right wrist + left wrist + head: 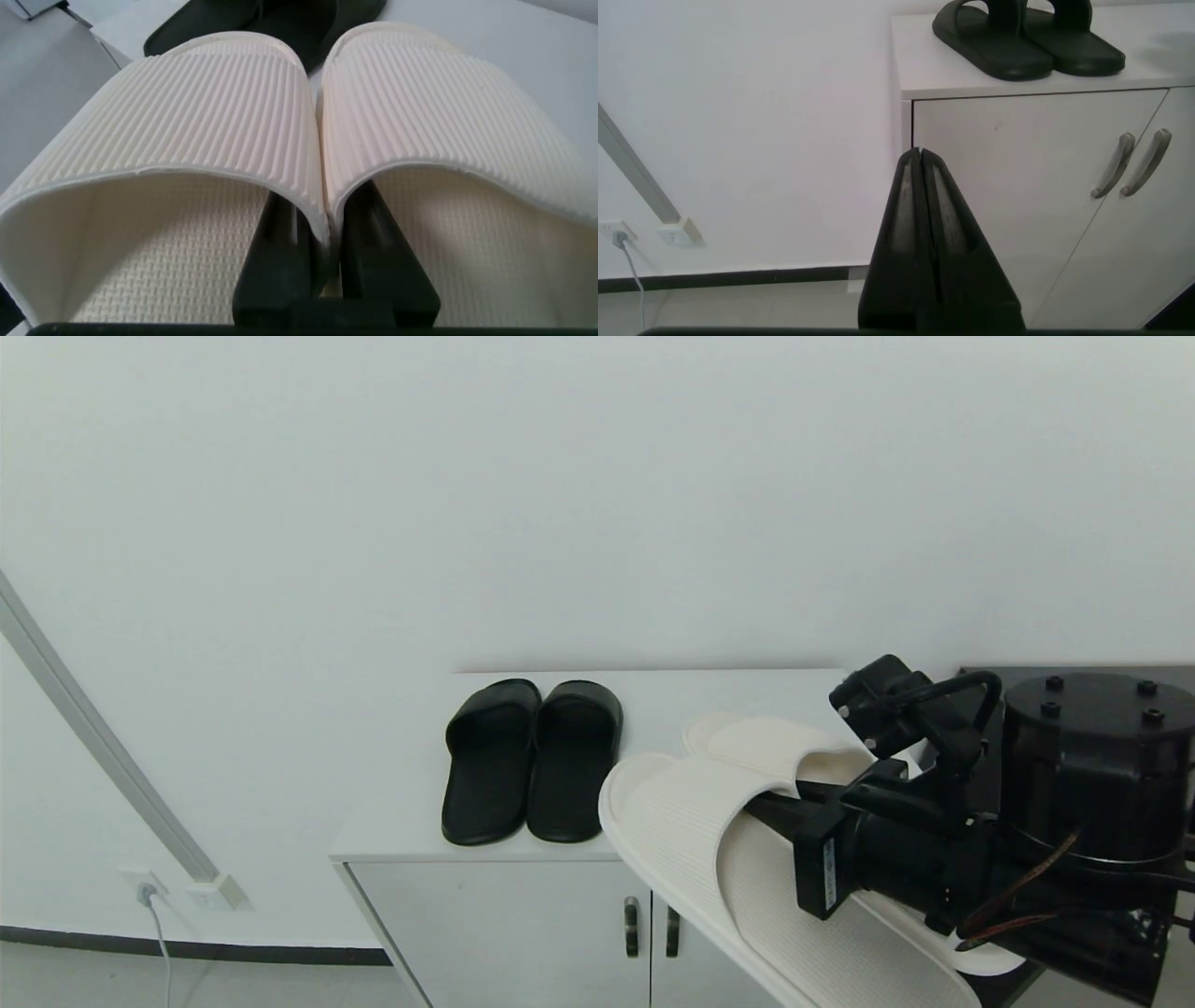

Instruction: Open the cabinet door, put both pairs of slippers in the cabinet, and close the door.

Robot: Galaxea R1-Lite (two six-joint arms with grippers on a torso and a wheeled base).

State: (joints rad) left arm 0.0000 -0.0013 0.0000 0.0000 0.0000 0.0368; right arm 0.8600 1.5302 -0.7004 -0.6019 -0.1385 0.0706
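A pair of black slippers (pixel 532 761) (pixel 1027 33) lies side by side on top of the white cabinet (pixel 747 689), near its front left corner. Both cabinet doors (pixel 504 933) are closed, with two grey handles (pixel 651 926) (pixel 1130 163) at the middle. My right gripper (pixel 775 807) (pixel 322 252) is shut on the pair of white ribbed slippers (pixel 700 803) (pixel 308 121). Its fingers reach under the straps and pinch the inner edges together. The white pair is tilted, raised over the cabinet's front right part. My left gripper (pixel 921 159) is shut and empty, low and to the left of the cabinet.
A wall socket (pixel 145 887) with a plugged cable and a slanted grey conduit (pixel 93 737) are on the wall left of the cabinet. A dark surface (pixel 976 672) adjoins the cabinet's right side. Open floor lies to the left.
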